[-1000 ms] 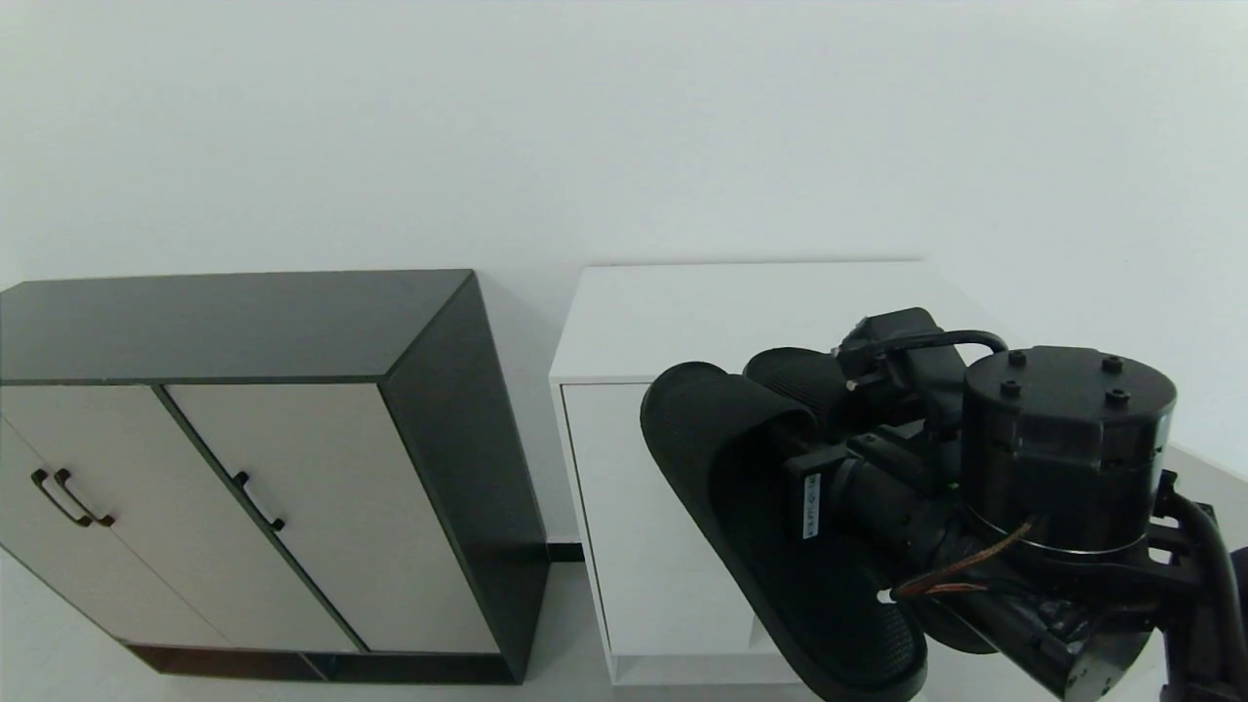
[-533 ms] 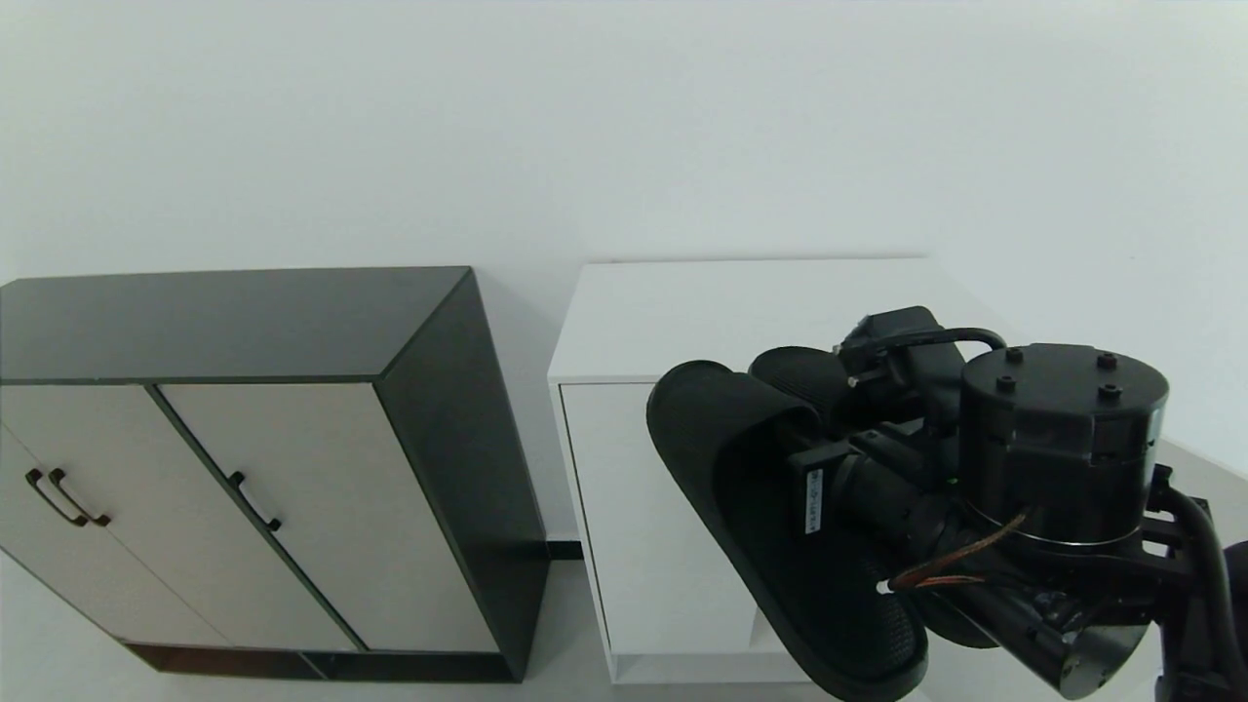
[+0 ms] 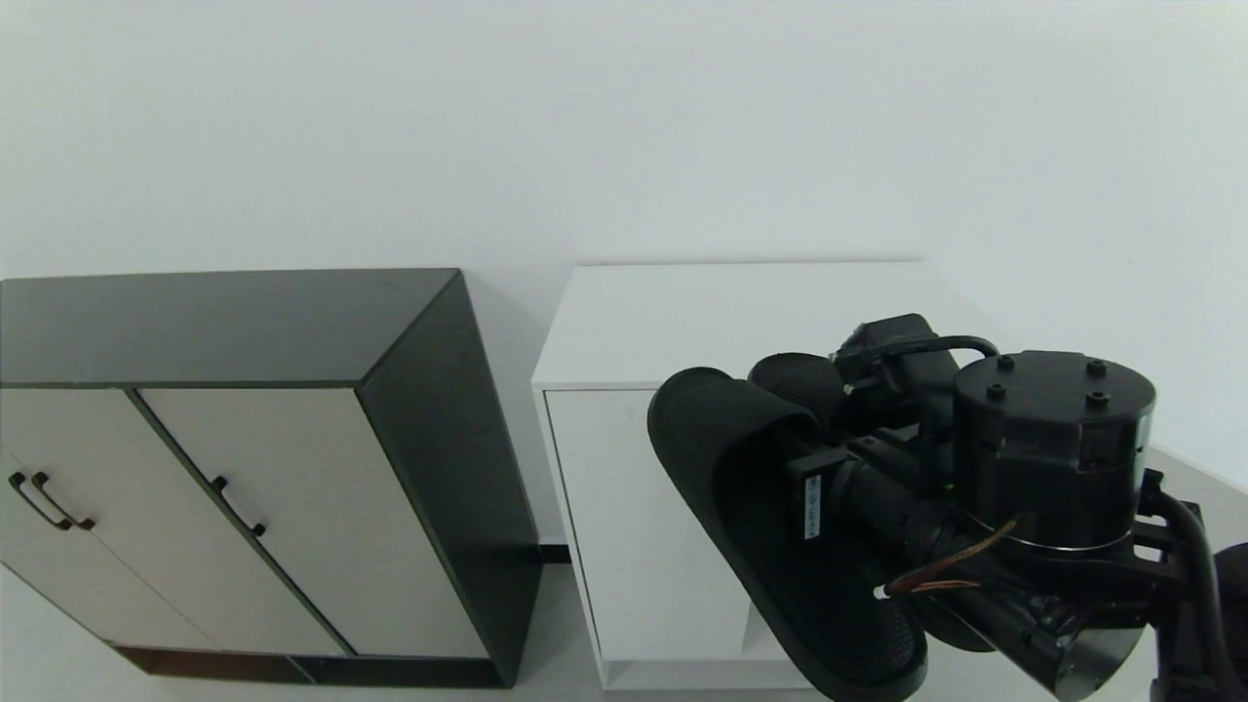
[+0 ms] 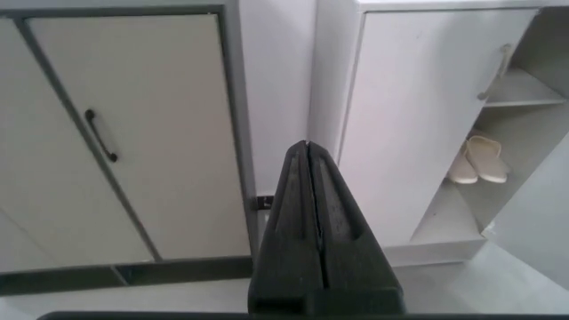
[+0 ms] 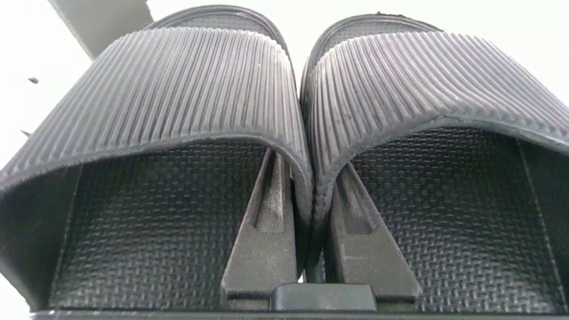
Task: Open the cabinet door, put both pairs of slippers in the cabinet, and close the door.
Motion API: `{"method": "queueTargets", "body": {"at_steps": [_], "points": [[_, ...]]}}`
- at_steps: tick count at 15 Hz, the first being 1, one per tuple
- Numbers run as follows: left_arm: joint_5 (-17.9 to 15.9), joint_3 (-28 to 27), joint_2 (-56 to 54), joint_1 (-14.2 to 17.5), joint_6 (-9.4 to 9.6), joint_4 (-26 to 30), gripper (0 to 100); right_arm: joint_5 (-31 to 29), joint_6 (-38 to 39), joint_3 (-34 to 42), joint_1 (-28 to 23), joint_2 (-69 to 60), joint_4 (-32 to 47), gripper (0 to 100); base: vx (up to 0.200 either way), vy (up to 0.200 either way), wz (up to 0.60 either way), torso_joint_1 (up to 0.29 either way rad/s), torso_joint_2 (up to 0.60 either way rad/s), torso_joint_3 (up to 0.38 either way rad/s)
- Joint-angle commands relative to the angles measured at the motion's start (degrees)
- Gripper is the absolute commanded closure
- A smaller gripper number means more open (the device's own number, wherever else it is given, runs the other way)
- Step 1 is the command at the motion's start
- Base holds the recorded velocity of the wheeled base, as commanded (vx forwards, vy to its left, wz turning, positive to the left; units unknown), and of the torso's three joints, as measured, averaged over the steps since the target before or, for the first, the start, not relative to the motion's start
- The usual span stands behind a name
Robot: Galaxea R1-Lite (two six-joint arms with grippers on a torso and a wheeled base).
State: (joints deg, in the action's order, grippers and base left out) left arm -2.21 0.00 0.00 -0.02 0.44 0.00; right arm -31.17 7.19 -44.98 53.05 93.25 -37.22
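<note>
We hold the pair of black ribbed rubber slippers point(image 5: 204, 107) in the right gripper point(image 5: 308, 178). Its fingers point(image 5: 262, 240) sit one inside each slipper and clamp the two neighbouring straps together. In the head view the pair hangs in the air in front of the plain white cabinet point(image 3: 682, 322). From the left wrist we see that cabinet's white door point(image 4: 418, 124) standing open, with a pair of pale flat slippers point(image 4: 478, 160) lying on an inner shelf point(image 4: 524, 89). The left gripper point(image 4: 307, 156) has its fingers pressed together on nothing. A dark-framed cabinet with beige doors point(image 3: 244, 322) stands just beside the white one, on our left.
</note>
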Motion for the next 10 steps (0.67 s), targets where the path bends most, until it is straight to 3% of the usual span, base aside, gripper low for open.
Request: {"method": "queueTargets", "body": {"at_steps": [1,10], "points": [[0.0,0.0,0.0,0.0,0.00,0.0,100,0.1,0.0,0.1,0.1,0.2,0.0,100,0.000,-0.200,0.00,0.002,0.00,0.002],[0.0,0.0,0.0,0.0,0.00,0.0,100,0.1,-0.3,1.0,0.1,0.4,-1.6,100,0.000,-0.200,0.00,0.002,0.00,0.004]]}}
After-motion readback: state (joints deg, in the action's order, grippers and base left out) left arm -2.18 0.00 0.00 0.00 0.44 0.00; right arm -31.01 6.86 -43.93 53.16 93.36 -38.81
